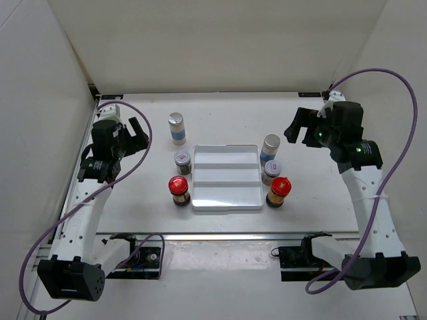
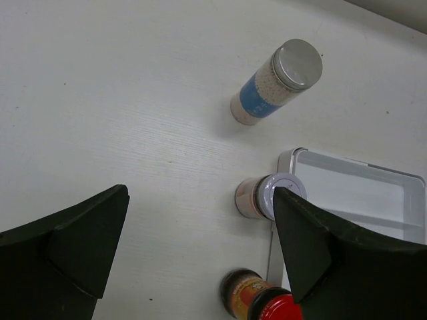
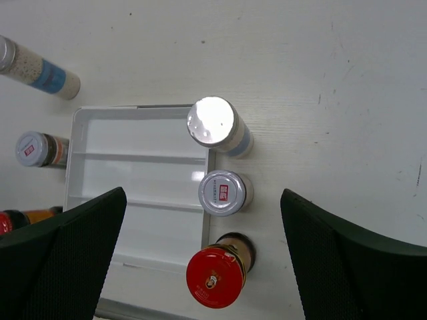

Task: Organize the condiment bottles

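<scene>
On the white table (image 1: 133, 220), only the overhead view gives us the whole layout. A white stepped tray (image 1: 225, 187) sits in the middle, and three condiment bottles stand upright along each of its sides, all outside it.

On the left side are the left silver-capped bottle (image 1: 176, 128), the left grey-lidded jar (image 1: 183, 161) and the left red-lidded jar (image 1: 179, 190). On the right side are the right silver-capped bottle (image 1: 270, 149), the right grey-lidded jar (image 1: 272, 172) and the right red-lidded jar (image 1: 279, 191), set close together.

The right wrist view adds the red mark on each grey lid and the mirror shine of the metal cap. The left wrist view shows speckled contents around a blue band, and the grey-lidded jar just beside the tray's rounded corner. There a finger hides part of the red lid.

The tray looks like smooth plastic with three shallow steps. The red lids are glossy over dark bodies.

The left gripper (image 1: 141, 135) hangs with its jaws spread wide and nothing between them, left of its column. The right gripper (image 1: 297, 130) is equally wide and holds nothing, to the right of and behind its column, apart from it.
</scene>
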Available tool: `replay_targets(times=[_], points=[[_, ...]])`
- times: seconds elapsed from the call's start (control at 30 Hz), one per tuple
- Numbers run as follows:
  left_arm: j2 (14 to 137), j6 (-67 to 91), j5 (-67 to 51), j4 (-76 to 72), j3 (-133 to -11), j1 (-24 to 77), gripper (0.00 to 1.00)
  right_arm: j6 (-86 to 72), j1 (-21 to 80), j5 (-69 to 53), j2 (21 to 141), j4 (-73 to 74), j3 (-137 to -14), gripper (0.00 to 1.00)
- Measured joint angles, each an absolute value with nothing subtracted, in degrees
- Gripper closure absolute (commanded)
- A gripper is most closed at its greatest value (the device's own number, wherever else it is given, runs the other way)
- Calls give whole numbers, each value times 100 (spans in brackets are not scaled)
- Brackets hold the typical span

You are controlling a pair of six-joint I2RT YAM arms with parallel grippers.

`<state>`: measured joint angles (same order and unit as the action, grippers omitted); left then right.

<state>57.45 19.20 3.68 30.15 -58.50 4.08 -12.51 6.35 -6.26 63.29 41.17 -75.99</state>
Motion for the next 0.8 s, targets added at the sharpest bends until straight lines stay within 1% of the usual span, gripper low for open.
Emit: replay_targets(times=[0.17,0.33,0.4,0.57,0.8], points=[[5931,2003,340,3026,-5850,454,0,-1619,637,-318,5843,4206,-7227,1],[5961,2349,381,3164,-5850,473,0,-1614,722,-460,6001,4182,-7129,1],[6036,2436,261,3212,-5850,473,0,-1612,803,-449,6278,4278,-7199,1],[6521,2471,-287,3304,-5916,473,0,-1612,1232,-21,7498,4425,-7741,1],[6707,2471,-572,3404,-5937,473,0,-1616,1505,401,8433,4499,-7843,1]])
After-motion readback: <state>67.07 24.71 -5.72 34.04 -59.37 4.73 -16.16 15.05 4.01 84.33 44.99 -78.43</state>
